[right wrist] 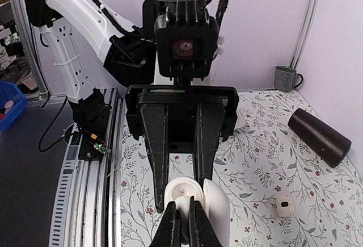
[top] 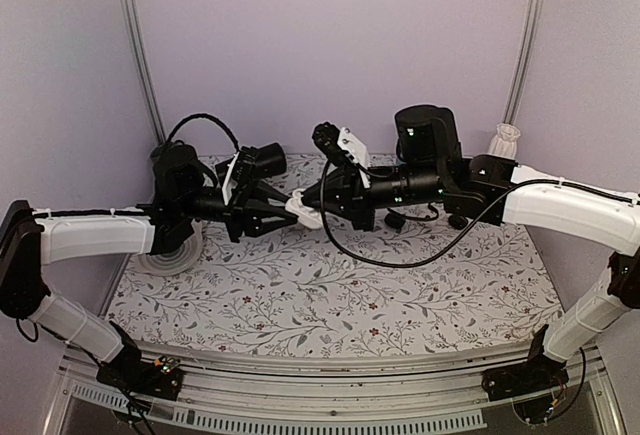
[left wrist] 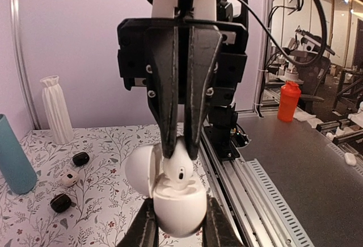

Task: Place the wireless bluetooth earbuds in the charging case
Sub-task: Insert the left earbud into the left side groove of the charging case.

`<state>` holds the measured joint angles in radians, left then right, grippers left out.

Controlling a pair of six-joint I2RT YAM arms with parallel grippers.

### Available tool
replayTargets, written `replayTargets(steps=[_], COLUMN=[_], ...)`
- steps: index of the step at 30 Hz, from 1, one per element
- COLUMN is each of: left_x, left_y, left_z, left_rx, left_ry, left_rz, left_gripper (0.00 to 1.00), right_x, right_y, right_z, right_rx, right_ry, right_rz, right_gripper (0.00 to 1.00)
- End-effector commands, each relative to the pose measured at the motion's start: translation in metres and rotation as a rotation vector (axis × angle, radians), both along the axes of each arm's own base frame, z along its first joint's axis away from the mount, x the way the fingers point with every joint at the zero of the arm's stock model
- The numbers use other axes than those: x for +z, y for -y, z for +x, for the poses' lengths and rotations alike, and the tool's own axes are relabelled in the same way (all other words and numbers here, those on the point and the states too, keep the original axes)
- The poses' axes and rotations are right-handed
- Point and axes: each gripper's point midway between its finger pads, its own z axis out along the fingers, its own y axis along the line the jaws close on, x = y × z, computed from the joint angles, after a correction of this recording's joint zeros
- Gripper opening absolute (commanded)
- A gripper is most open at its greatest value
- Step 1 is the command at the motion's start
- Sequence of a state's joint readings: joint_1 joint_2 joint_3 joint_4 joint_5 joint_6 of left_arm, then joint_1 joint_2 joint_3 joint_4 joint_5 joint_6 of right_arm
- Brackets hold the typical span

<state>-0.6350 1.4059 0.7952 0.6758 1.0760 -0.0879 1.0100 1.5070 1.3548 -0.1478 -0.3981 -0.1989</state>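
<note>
Fingers of the left gripper (left wrist: 180,221): shut tight on the charging case (left wrist: 178,210), one finger on each side of its round bottom half.
Fingers of the right gripper (left wrist: 180,155): pinched shut on a small white earbud (left wrist: 180,170), holding it by its top end.
Charging case: up in the air over the table (top: 300,295), right between the two grippers, a bit toward the back wall.
Lid (left wrist: 140,170): open, tipped out to one side, joined to the case at the hinge.
Earbud: right at the open mouth of the case, with its low end touching the inside. I cannot tell how deep it sits.
Two grippers: they meet nose to nose, and their fingertips are very close together.
Table: covered with a white cloth with grey leaves and little red flowers.
Black lumps (left wrist: 80,158): two small ones lie on the cloth, apart from each other.
Small white piece (left wrist: 69,178): round with a dark middle, lying between the two black lumps.
White vase (left wrist: 57,108): stands up straight near the back wall.
Blue tube (left wrist: 14,156): stands up at the edge of the left wrist view.
Grey mug (right wrist: 286,78): stands in a far corner of the table.
Black roll (right wrist: 319,136): lies on its side near the wall.
</note>
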Motion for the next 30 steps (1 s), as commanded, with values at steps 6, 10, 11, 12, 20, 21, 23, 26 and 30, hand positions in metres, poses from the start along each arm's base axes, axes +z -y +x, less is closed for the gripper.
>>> replayTargets(steps=[6, 10, 11, 12, 20, 21, 23, 26, 30], left_x=[0.012, 0.011, 0.011, 0.011, 0.020, 0.020, 0.023, 0.025, 0.022], left_y=[0.005, 0.006, 0.006, 0.006, 0.004, 0.004, 0.003, 0.001, 0.000], left_z=[-0.004, -0.002, -0.002, -0.002, -0.002, -0.002, -0.003, -0.004, -0.003], left_rx=[-0.028, -0.027, -0.026, -0.025, -0.012, -0.009, -0.002, 0.007, 0.016], left_ry=[0.011, 0.000, 0.000, -0.002, 0.015, 0.016, 0.025, 0.033, 0.030], left_rz=[-0.018, -0.014, -0.015, -0.014, -0.036, -0.039, -0.048, -0.056, -0.055], left_gripper=[0.00, 0.00, 0.00, 0.00, 0.00, 0.00, 0.00, 0.00, 0.00], right_x=[0.004, 0.000, -0.002, -0.003, -0.019, -0.021, -0.025, -0.029, -0.024], right_y=[-0.013, -0.017, -0.018, -0.019, -0.022, -0.023, -0.025, -0.026, -0.024], right_z=[-0.001, -0.003, -0.003, -0.003, 0.003, 0.004, 0.005, 0.006, 0.007], right_rx=[0.008, 0.015, 0.014, 0.014, -0.018, -0.023, -0.027, -0.036, -0.048], right_ry=[0.027, 0.021, 0.021, 0.022, 0.026, 0.026, 0.028, 0.026, 0.031], right_rz=[0.017, 0.008, 0.003, 0.001, -0.051, -0.058, -0.075, -0.088, -0.077], right_gripper=[0.04, 0.04, 0.04, 0.04, 0.04, 0.04, 0.04, 0.05, 0.11])
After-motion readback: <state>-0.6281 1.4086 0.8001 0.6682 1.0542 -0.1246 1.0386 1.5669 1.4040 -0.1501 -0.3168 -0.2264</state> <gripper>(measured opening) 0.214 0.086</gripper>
